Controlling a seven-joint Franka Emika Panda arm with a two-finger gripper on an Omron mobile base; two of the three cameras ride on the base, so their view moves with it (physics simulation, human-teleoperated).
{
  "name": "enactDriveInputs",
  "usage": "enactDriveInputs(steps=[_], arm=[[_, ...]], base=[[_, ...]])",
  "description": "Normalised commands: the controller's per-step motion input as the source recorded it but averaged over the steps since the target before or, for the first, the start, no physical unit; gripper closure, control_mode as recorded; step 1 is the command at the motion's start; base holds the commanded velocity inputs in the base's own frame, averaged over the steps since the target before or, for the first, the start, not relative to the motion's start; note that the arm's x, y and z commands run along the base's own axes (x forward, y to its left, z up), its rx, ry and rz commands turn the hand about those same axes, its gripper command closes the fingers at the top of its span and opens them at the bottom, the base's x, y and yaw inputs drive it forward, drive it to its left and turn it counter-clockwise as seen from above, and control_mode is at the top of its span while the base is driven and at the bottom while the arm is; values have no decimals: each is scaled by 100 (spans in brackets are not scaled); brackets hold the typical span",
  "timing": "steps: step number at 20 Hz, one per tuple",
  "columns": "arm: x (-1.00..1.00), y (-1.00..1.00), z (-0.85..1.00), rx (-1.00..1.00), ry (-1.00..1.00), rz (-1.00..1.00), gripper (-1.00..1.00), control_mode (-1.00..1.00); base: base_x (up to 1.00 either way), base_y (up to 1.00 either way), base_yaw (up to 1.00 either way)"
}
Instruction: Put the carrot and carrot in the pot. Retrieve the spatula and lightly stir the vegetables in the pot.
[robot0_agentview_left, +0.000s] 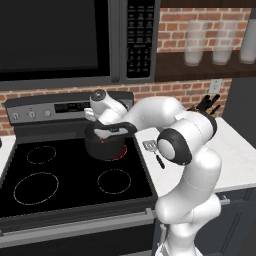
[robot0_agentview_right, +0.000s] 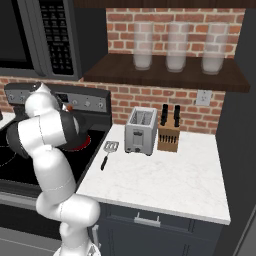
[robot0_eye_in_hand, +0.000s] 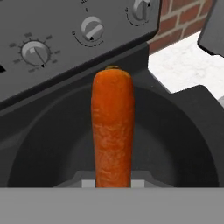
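The gripper (robot0_eye_in_hand: 113, 183) is clamped tight on a carrot (robot0_eye_in_hand: 113, 127), which juts straight out from between the jaws along the hand camera's line of sight. Right behind that carrot is the wide dark bowl of the pot (robot0_eye_in_hand: 175, 131); its floor looks bare from here, though the carrot hides a strip of it. So the carrot hangs over the pot's mouth, gripped and not resting on the bottom as far as can be told.

From the left base view the hand (robot0_agentview_left: 102, 131) sits right at the pot (robot0_agentview_left: 105, 147), with a touch of orange showing at its rim. The pot stands on the back right burner of the black stove top (robot0_agentview_left: 60, 175), and that burner glows red beneath it.

Moving outward: the spatula (robot0_agentview_left: 153, 152) lies flat on the white counter (robot0_agentview_left: 235, 155), just to the right of the stove edge, slotted head pointing to the wall, black handle toward the front. It is near the pot but apart from the hand, untouched.

Seen from the right base view, the spatula (robot0_agentview_right: 108, 152) lies between the stove and the toaster (robot0_agentview_right: 140, 131). Beside the toaster stands a knife block (robot0_agentview_right: 168, 134) with black handles poking up. On the dark shelf (robot0_agentview_right: 165, 75) above stand three glass jars (robot0_agentview_right: 175, 46), their contents pale and blurred. Stove knobs (robot0_eye_in_hand: 36, 52) line the back panel behind the pot.
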Motion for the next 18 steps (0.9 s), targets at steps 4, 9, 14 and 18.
enactDriveInputs(steps=[4,9,14,18], arm=[[29,0,-20,-1,1,0,100,-100],[25,3,-31,-4,2,0,100,-100],[20,16,-30,-6,2,-1,-100,-100],[12,7,-14,-3,0,-1,-100,-100]], base=[[0,0,0],[0,0,0],[0,0,0],[0,0,0]])
